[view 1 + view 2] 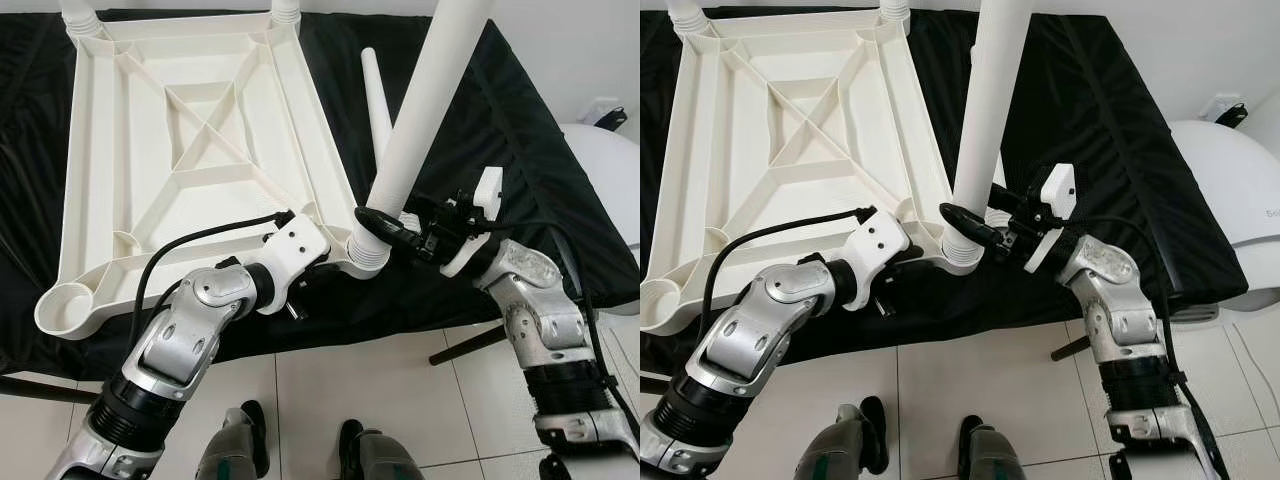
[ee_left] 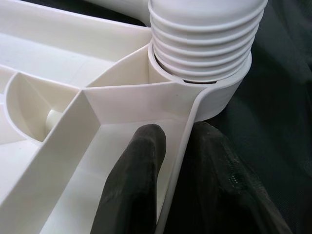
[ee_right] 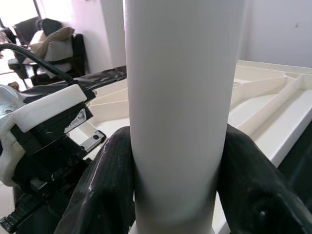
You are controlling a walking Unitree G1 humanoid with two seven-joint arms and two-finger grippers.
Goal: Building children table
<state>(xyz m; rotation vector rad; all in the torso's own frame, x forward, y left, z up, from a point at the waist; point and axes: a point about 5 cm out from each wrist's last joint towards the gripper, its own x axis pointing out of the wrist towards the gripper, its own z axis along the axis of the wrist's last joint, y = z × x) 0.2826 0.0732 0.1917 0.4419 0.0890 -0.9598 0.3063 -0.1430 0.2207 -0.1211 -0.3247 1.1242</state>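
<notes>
The white plastic tabletop point(image 1: 200, 120) lies upside down on a black cloth. A long white table leg point(image 1: 425, 110) stands tilted in the near right corner socket point(image 1: 368, 255), and its ribbed threaded base point(image 2: 204, 44) sits in the socket ring. My right gripper point(image 1: 385, 228) is shut on the leg just above the socket, one finger point(image 3: 105, 190) on each side of the tube. My left gripper point(image 2: 178, 185) is shut on the tabletop's rim point(image 2: 187, 146) beside that socket, one finger point(image 2: 136, 180) inside the rim and the other outside.
Two legs point(image 1: 80, 18) point(image 1: 285, 12) stand in the far corners. A loose leg point(image 1: 378, 100) lies on the cloth behind the held one. The near left corner socket point(image 1: 68, 305) holds no leg. A white rounded object point(image 1: 605, 170) stands at the right. Tiled floor lies below.
</notes>
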